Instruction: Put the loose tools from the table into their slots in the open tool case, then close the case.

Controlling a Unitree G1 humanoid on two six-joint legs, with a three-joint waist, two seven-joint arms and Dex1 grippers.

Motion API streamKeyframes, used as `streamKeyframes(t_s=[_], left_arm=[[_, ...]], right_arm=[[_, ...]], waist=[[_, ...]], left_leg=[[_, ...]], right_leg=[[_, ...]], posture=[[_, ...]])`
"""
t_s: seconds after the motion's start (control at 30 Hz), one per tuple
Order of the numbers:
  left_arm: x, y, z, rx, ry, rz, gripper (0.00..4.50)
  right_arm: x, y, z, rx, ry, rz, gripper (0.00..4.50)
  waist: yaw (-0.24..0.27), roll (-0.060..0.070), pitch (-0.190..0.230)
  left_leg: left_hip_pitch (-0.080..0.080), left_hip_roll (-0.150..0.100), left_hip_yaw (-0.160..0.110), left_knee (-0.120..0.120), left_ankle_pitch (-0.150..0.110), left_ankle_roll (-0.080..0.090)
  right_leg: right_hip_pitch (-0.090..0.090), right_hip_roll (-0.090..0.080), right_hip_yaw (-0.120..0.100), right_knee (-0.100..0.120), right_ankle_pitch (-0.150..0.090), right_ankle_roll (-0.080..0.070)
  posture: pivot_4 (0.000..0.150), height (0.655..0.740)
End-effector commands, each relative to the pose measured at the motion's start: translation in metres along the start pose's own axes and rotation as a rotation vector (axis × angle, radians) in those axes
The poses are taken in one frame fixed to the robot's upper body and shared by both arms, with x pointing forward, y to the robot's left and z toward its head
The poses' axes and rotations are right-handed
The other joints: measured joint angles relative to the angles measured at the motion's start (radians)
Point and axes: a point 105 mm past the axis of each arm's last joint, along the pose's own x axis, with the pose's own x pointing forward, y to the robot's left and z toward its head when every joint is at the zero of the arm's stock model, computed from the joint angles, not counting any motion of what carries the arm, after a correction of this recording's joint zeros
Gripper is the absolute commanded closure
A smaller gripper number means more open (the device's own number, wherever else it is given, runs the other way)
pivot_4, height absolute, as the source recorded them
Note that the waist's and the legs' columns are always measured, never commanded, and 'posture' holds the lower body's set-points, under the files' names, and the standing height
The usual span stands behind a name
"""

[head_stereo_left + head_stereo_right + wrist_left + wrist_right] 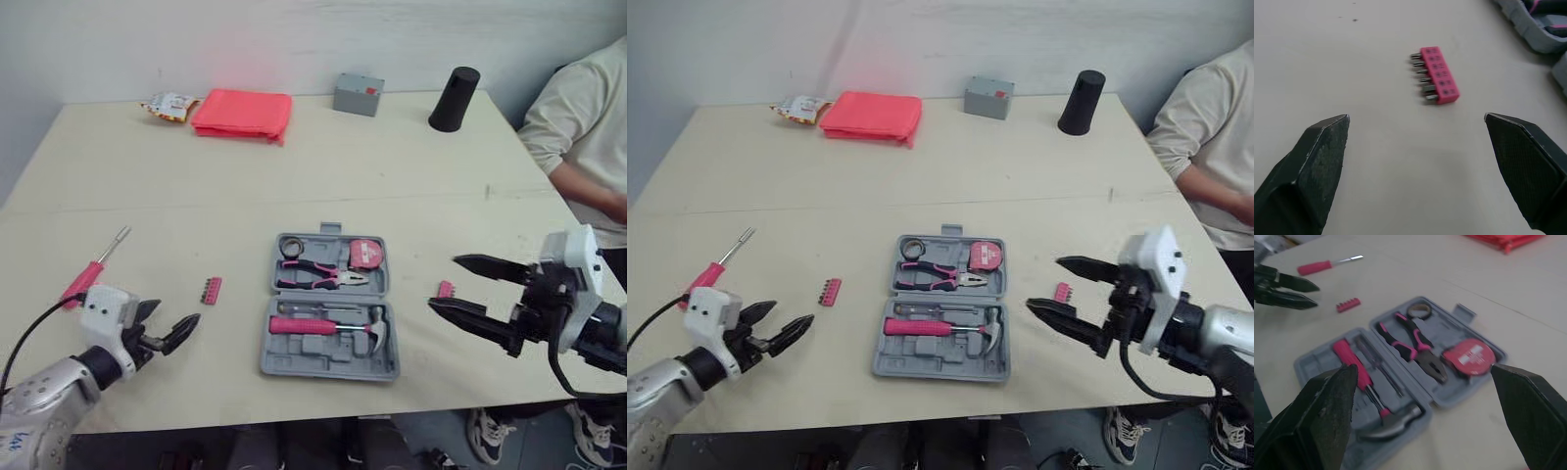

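The grey plastic tool case (329,318) lay open, low in the middle of the frame, on the pale table (294,186). Inside it sat pink-handled pliers (318,277), a round pink tape measure (363,254) and a hammer with a pink handle (328,326). A pink strip of little metal bits (211,290) lay loose just left of the case. A screwdriver with a pink handle (95,272) lay far left. A smaller pink bit strip (445,289) lay right of the case. The left claw (176,311), at the lower left, was spread wide and held nothing. The right claw (1043,283), at the lower right, was spread wide too, near the small strip.
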Motion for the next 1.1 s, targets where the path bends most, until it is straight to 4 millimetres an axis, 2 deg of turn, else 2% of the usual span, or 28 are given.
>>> streamKeyframes(t_s=[0.03,0.17,0.3,0.47,0.57,0.67,0.7,0.77,0.8,0.83,1.0,1.03,1.1], left_arm=[[0.015,-0.021,0.003,0.043,-0.015,0.0,0.02],[0.034,-0.016,-0.002,0.043,0.003,0.077,0.02],[0.055,-0.023,-0.008,0.066,0.027,0.055,0.02],[0.065,-0.03,-0.013,0.062,0.032,0.04,0.02],[0.065,-0.031,-0.014,0.029,0.023,0.042,0.87],[0.064,-0.028,-0.013,0.024,0.015,0.055,1.99],[0.062,-0.028,-0.012,0.023,0.013,0.057,2.2],[0.06,-0.027,-0.009,0.023,0.008,0.06,2.91],[0.059,-0.026,-0.007,0.027,0.002,0.063,3.43],[0.058,-0.024,-0.004,0.031,-0.003,0.064,3.71],[0.058,-0.027,0.02,0.132,-0.037,-0.014,3.8],[0.058,-0.035,0.03,0.176,-0.049,-0.087,3.8],[0.048,-0.061,0.055,0.351,-0.053,-0.34,3.8]], right_arm=[[0.009,0.019,0.006,-0.017,0.023,0.12,0.0],[0.014,0.028,0.009,-0.018,0.027,0.164,0.0],[0.018,0.031,0.008,0.005,0.01,0.176,0.0],[0.019,0.034,0.003,0.018,0.023,0.188,0.0],[0.019,0.033,0.008,0.028,-0.004,0.188,0.0],[0.019,0.03,0.01,0.034,-0.02,0.174,0.0],[0.019,0.03,0.011,0.034,-0.023,0.172,0.0],[0.02,0.03,0.011,0.037,-0.028,0.17,0.0],[0.02,0.029,0.011,0.039,-0.029,0.17,0.0],[0.021,0.029,0.01,0.04,-0.028,0.169,0.0],[0.02,0.034,0.01,0.035,-0.016,0.195,0.0],[0.02,0.037,0.009,0.021,0.0,0.212,0.0],[0.017,0.049,0.013,-0.018,0.039,0.306,0.0]], waist=[[0.013,0.0,0.0],[0.022,-0.003,0.0],[0.02,-0.003,-0.001],[0.024,-0.003,-0.001],[0.024,-0.001,-0.002],[0.023,-0.001,-0.002],[0.023,-0.001,-0.002],[0.023,-0.001,-0.002],[0.023,-0.001,-0.002],[0.022,-0.001,-0.002],[0.021,-0.002,-0.001],[0.021,-0.002,-0.001],[0.022,-0.002,-0.001]], left_leg=[[0.0,0.0,0.0,0.001,0.0,0.0],[0.0,0.0,0.0,0.001,0.0,0.001],[0.0,0.0,0.0,0.002,0.0,0.001],[0.0,0.0,0.0,0.002,0.001,0.002],[0.001,0.0,0.0,0.003,0.001,0.003],[0.001,0.0,0.0,0.003,0.001,0.003],[0.001,0.0,0.0,0.003,0.001,0.003],[0.001,0.0,0.0,0.003,0.001,0.003],[0.001,0.0,-0.001,0.002,0.001,0.003],[0.001,0.0,-0.001,0.002,0.001,0.003],[0.0,0.0,0.0,0.002,0.001,0.003],[0.0,0.0,-0.001,0.002,0.001,0.003],[-0.001,0.0,-0.001,0.003,0.001,0.003]], right_leg=[[0.0,0.0,0.0,-0.001,0.0,0.001],[0.001,0.0,-0.001,-0.001,0.0,0.001],[0.002,0.0,-0.001,0.0,0.001,0.001],[0.002,0.0,-0.001,0.0,0.001,0.001],[0.003,0.0,-0.001,0.0,0.001,0.002],[0.003,0.0,-0.001,0.0,0.002,0.002],[0.003,0.0,-0.001,0.0,0.002,0.002],[0.003,0.0,-0.001,-0.001,0.002,0.002],[0.003,0.0,-0.001,-0.001,0.002,0.002],[0.003,0.0,-0.001,-0.002,0.002,0.002],[0.003,0.0,-0.001,-0.002,0.002,0.002],[0.003,0.0,-0.001,-0.002,0.002,0.002],[0.002,0.0,-0.002,-0.002,0.002,0.002]], posture=[[0.15,0.74],[0.15,0.74],[0.15,0.74],[0.15,0.74],[0.15,0.74],[0.15,0.74],[0.15,0.74],[0.15,0.74],[0.15,0.74],[0.15,0.74],[0.15,0.74],[0.15,0.74],[0.15,0.74]])
